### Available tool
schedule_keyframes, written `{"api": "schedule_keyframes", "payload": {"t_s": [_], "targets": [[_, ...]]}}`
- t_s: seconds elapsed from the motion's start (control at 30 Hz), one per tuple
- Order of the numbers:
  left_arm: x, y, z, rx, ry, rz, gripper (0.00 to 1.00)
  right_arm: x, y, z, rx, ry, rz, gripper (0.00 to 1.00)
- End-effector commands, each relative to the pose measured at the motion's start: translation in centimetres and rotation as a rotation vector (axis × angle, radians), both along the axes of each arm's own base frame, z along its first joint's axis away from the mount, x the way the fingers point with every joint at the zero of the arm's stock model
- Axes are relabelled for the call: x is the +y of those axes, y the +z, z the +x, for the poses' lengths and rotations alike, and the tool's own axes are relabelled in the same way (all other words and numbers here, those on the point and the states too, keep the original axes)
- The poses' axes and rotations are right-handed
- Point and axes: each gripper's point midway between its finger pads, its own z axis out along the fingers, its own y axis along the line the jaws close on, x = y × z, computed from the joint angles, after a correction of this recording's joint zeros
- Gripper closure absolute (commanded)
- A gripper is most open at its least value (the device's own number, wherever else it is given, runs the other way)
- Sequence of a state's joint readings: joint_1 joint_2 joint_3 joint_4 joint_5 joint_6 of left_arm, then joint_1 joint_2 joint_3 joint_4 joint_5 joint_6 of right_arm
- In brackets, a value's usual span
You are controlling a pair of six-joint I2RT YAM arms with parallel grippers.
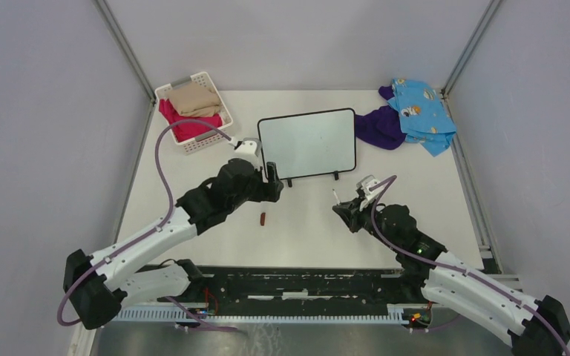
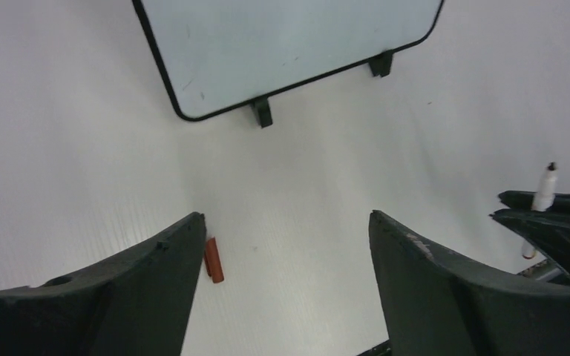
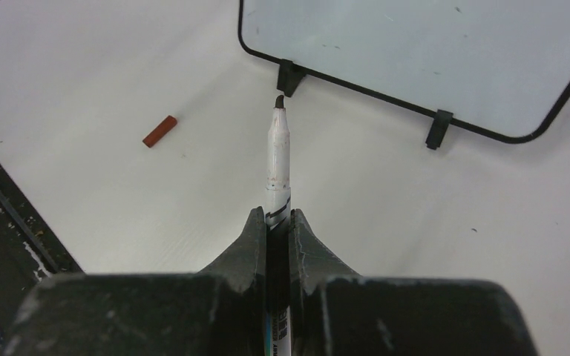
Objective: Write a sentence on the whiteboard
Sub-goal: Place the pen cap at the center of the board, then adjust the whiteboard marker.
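The jaws of the right gripper (image 3: 274, 219) are clenched on the marker (image 3: 277, 156), its bare tip forward — ready for writing, I judge. The left gripper (image 2: 286, 219) is spread and grasps nothing; the red cap (image 2: 214, 259) lies below it. The whiteboard (image 1: 308, 141) sits blank at mid-table — just beyond both.

White table (image 1: 304, 237): whiteboard (image 1: 308, 142), red cap (image 1: 264, 219), basket (image 1: 209, 142)

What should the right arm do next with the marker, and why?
Probably carry the marker forward and set its tip on the whiteboard. The right gripper is shut on it, the cap lies off on the table, the tip sits short of the board's near edge, and the board shows no writing.
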State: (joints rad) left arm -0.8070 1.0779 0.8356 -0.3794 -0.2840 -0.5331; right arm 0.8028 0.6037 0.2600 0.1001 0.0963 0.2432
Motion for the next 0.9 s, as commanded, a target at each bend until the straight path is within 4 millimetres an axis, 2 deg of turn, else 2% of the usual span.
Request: {"api": "schedule_keyframes", "payload": {"t_s": [0.0,0.03,0.07,0.13,0.23,0.33,0.47,0.53,0.6,0.7,0.8,0.87], "targets": [[-2.1,8.8,1.0,-0.255,-0.120,-0.148,0.07,2.8,6.2,-1.1,-0.151,0.175,0.128,1.00],[-2.5,10.0,0.8,-0.282,-0.135,-0.195,0.02,3.5,7.0,-1.7,-0.171,0.224,0.157,1.00],[-3.2,12.2,1.0,-0.338,-0.136,-0.284,0.01,4.1,7.7,-2.4,-0.184,0.273,0.179,1.00],[-4.6,15.0,0.3,-0.370,-0.174,-0.433,0.00,4.9,9.1,-3.2,-0.212,0.344,0.212,1.00],[-7.1,17.6,-1.8,-0.423,-0.386,-0.487,0.00,5.5,10.4,-3.6,-0.232,0.383,0.221,1.00],[-8.9,18.2,-4.1,-0.446,-0.582,-0.496,0.00,5.4,11.3,-3.6,-0.255,0.382,0.246,1.00],[-9.9,19.6,-6.9,-0.442,-0.716,-0.632,0.00,5.4,12.3,-4.1,-0.270,0.393,0.291,1.00],[-9.9,20.2,-7.0,-0.422,-0.699,-0.668,0.00,5.4,12.7,-4.2,-0.274,0.399,0.296,1.00],[-9.4,19.8,-5.6,-0.361,-0.592,-0.660,0.00,5.4,13.1,-4.2,-0.283,0.399,0.299,1.00],[-9.1,20.3,-5.2,-0.358,-0.561,-0.639,0.00,5.3,13.5,-4.3,-0.294,0.399,0.305,1.00],[-9.4,20.5,-5.7,-0.353,-0.600,-0.643,0.00,5.5,14.4,-4.6,-0.304,0.416,0.330,1.00],[-10.1,20.4,-6.9,-0.334,-0.682,-0.648,0.00,5.7,15.0,-4.9,-0.309,0.435,0.351,1.00]]}}
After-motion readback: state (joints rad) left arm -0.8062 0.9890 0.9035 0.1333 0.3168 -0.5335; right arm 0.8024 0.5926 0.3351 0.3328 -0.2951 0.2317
